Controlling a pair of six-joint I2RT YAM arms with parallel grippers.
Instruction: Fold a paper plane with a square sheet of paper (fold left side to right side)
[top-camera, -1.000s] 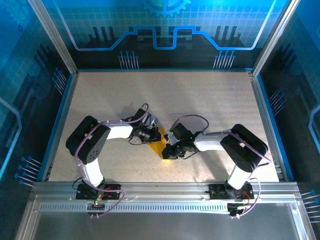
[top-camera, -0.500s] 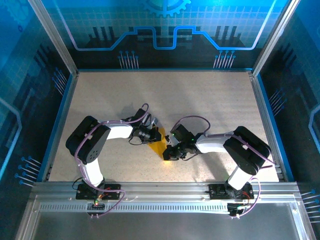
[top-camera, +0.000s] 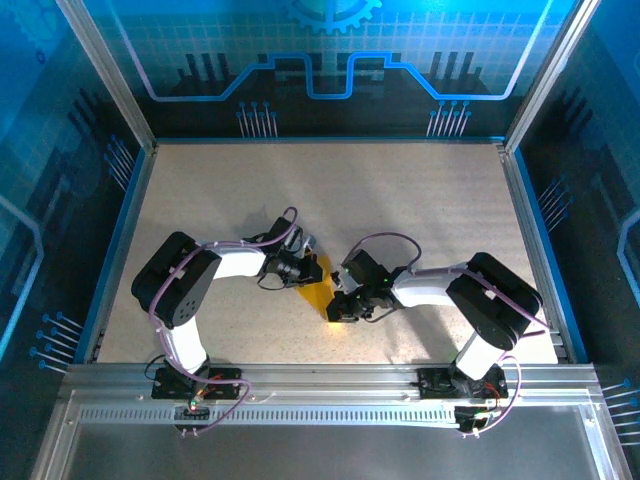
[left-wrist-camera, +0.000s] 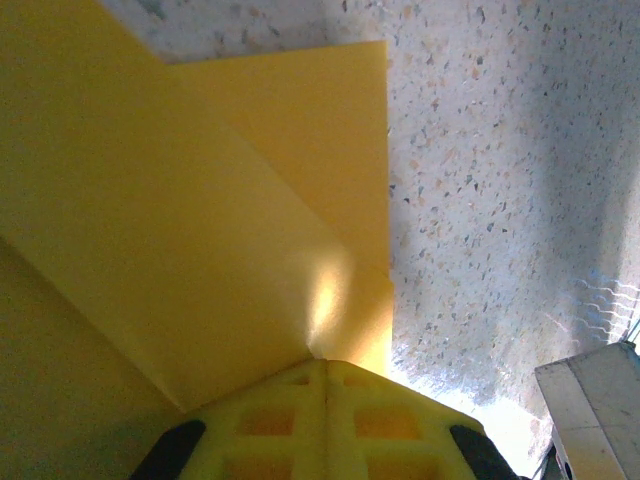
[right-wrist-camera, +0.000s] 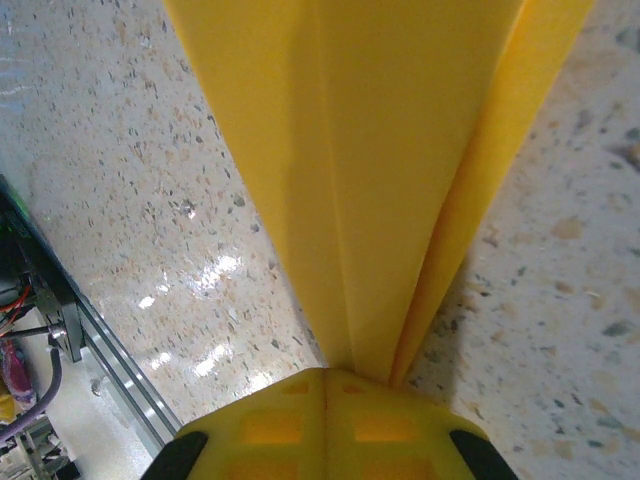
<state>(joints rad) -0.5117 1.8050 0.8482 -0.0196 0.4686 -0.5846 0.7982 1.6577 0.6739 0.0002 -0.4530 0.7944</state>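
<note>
The right arm has swung its elbow a little further out from the yellow paper (top-camera: 319, 297), and its forearm now lies lower. The right hand (top-camera: 343, 304) has crept slightly toward the paper's near tip. The left arm has not shifted at all.

Both arms are bent sharply, elbows thrown wide to either side of the paper, forearms reaching inward so the two hands almost meet over it. The paper lies on the speckled surface (top-camera: 400, 200) between them, partly folded into a narrowing wedge.

The left hand (top-camera: 311, 268) sits at the paper's far end, tipped down onto it. From its wrist the fingers are pressed fully together (left-wrist-camera: 325, 378), with a folded flap of the paper (left-wrist-camera: 200, 240) running straight into the seam between them — it has the sheet pinched.

The right hand is at the paper's near right edge, also angled down. Its fingers are closed tight (right-wrist-camera: 325, 388) on the point where the long creased layers of the paper (right-wrist-camera: 380, 150) converge — pinched as well.
</note>
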